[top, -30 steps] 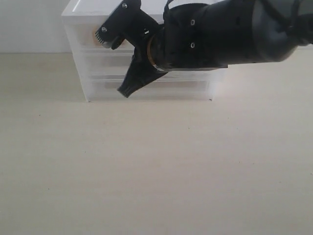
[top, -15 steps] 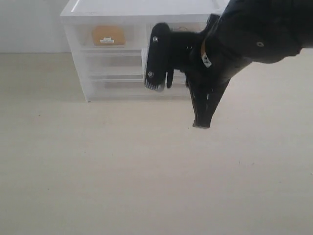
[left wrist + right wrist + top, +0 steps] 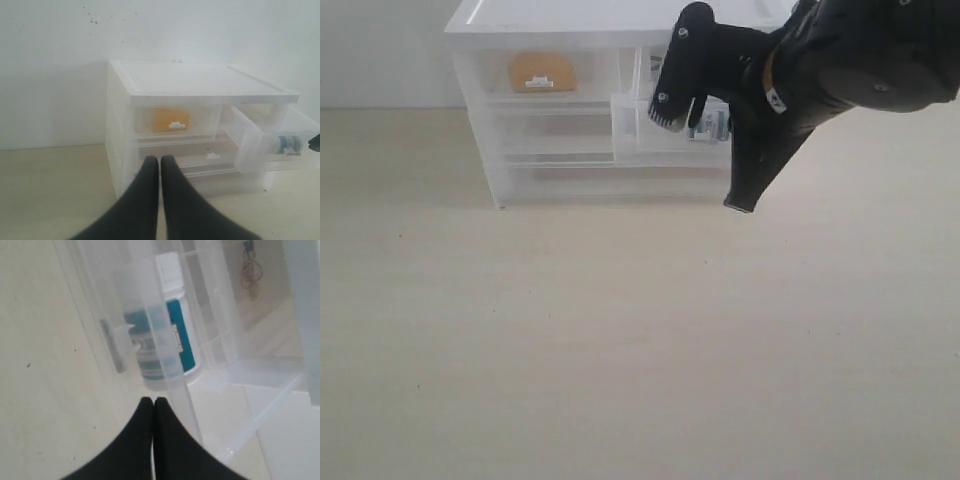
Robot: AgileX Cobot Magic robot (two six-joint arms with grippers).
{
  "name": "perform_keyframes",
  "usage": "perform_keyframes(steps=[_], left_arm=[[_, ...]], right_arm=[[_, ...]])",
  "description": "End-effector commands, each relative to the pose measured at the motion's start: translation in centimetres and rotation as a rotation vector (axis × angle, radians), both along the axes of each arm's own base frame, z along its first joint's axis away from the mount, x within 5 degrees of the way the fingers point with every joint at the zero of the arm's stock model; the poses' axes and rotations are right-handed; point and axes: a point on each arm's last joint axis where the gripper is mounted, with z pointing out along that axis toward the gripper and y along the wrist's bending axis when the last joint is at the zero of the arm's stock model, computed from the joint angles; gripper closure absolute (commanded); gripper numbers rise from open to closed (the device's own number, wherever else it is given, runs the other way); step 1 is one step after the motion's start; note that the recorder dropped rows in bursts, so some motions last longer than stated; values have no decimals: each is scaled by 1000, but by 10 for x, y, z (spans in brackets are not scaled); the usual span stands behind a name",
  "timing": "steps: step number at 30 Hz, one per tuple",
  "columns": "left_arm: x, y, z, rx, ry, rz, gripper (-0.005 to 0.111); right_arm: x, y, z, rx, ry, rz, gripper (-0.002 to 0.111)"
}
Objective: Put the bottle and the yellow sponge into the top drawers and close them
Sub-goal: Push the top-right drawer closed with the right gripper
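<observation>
On the tabletop, the bottle sits in the open right top drawer. Both the left fingers and the right fingers are pressed together.

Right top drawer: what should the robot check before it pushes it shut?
1. Is the bottle inside the right top drawer? Ok.
2. Is that drawer closed? Not ok, it stands pulled out.
3. Is the yellow sponge inside the closed left top drawer? Ok.
4. Are the fingers of the right gripper together for pushing? Ok.
5. Does it touch the drawer front? Cannot tell.
6. Is the left gripper out of the way? Ok, it is back from the cabinet.
</observation>
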Motion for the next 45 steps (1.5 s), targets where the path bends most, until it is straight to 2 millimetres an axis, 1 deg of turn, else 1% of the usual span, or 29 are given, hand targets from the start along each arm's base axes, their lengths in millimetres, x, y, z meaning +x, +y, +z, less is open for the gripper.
perform_keyframes(steps=[1,3,5,7,9,13,19,22,25,28,31,32,35,38,40,43,45], left_arm=[[-1,0,-1,1,0,0,103],[-1,0,-1,1,0,0,103],[-1,0,-1,1,0,0,103],[-1,0,-1,1,0,0,103],[-1,0,-1,1,0,0,103],[-1,0,-1,1,0,0,103],[-1,0,-1,1,0,0,103],[-1,0,-1,1,0,0,103],[-1,0,-1,1,0,0,103],[-1,0,-1,1,0,0,103],[-1,0,-1,1,0,0,103],[-1,0,-1,1,0,0,103],[-1,0,-1,1,0,0,103],[-1,0,-1,1,0,0,103],[-1,0,-1,1,0,0,103],[-1,0,-1,1,0,0,103],[-1,0,-1,1,0,0,103]], right_arm=[[15,5,18,99,-164,-5,108],[22,6,19,97,-181,-49,108],[29,4,20,57,-180,-115,108],[32,1,18,17,-171,-172,108],[33,0,18,13,-168,-180,108],[27,-1,24,0,-150,-150,108],[14,-21,50,-76,-192,-225,108],[7,-26,62,-41,-216,-235,108],[5,-21,67,41,-220,-196,108],[5,-14,63,109,-182,-164,108],[2,-16,63,98,-154,-177,108],[0,-16,61,79,-126,-149,108],[-4,-5,46,66,12,-42,108],[5,5,24,54,65,-20,108],[13,11,11,54,62,-10,108],[25,18,1,84,-4,-19,108],[34,22,-2,110,-70,-26,108]])
